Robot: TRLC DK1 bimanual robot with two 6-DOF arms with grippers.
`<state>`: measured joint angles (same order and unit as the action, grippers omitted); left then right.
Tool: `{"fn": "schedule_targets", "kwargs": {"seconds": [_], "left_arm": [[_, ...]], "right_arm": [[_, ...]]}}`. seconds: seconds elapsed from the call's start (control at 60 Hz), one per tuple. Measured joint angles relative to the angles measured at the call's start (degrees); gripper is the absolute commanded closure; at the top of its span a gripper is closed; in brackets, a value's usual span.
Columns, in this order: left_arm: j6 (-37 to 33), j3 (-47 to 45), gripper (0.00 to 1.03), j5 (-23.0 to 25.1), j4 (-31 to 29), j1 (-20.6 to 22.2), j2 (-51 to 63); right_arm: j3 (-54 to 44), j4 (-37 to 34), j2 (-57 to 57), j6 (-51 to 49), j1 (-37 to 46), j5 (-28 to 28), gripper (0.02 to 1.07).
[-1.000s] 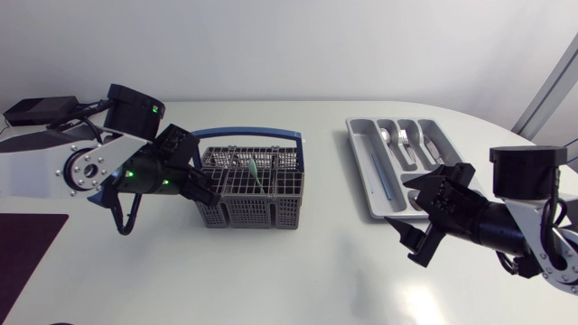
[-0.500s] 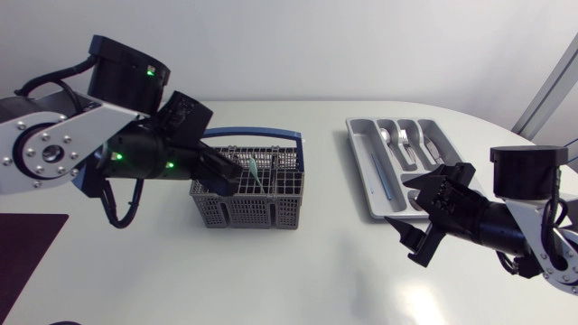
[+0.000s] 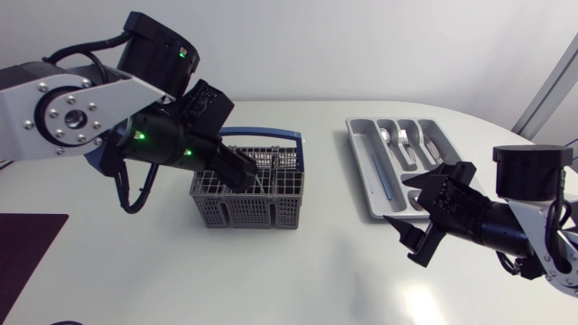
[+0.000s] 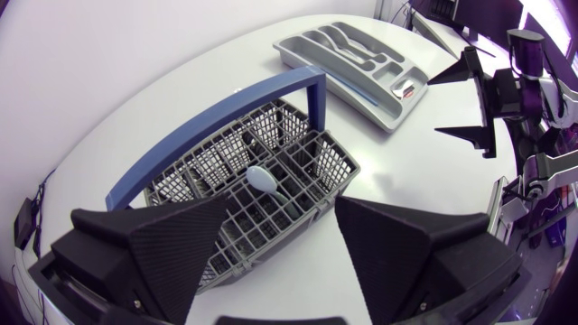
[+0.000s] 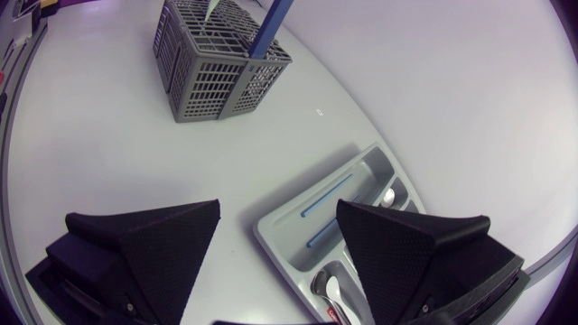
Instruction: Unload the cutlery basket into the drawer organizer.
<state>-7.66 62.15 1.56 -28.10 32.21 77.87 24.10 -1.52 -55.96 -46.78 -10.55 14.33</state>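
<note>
- The grey cutlery basket [image 3: 244, 213], fitted with a blue handle [image 3: 263, 134], is seen standing upright on the white worktop [image 3: 298, 271], left of the middle.
- A pale green spoon [image 4: 262, 178] is held upright in one of the basket's middle compartments, bowl upward.
- The left claw [image 3: 242, 171] is positioned just above the basket's open top; its fingers are spread wide, and nothing is grasped. In the left wrist view, the spoon's bowl is seen ahead of the gap between the fingers.
- The grey drawer organizer [image 3: 365, 185] is placed well apart from the basket, on the right side of the worktop. Silver cutlery [image 3: 404, 140] is laid in its shorter compartments, and a thin blue piece [image 3: 380, 177] in the long one.
- The right claw [image 3: 411, 215] is held over the worktop by the organizer's near end, released and empty.
</note>
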Motion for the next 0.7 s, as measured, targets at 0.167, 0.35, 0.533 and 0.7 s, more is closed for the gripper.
{"fn": "schedule_targets", "kwargs": {"seconds": [0.167,0.35,0.533,0.7], "left_arm": [[0.00,-0.68,0.17,0.07,0.02,-2.99,-0.02],[-0.02,-3.98,0.17,1.27,-0.11,-6.05,-2.05],[-0.94,-8.31,0.09,2.25,1.20,-7.23,-6.34],[-1.92,-12.37,0.08,2.47,3.37,-8.41,-9.14]], "right_arm": [[1.42,-0.55,0.11,6.25,-6.82,-0.37,0.21],[8.90,-0.17,-5.57,16.17,-17.64,-3.17,0.31],[17.09,2.69,-15.32,24.85,-26.34,-7.56,0.31],[22.82,6.43,-24.17,32.11,-30.18,-8.92,0.34]]}}
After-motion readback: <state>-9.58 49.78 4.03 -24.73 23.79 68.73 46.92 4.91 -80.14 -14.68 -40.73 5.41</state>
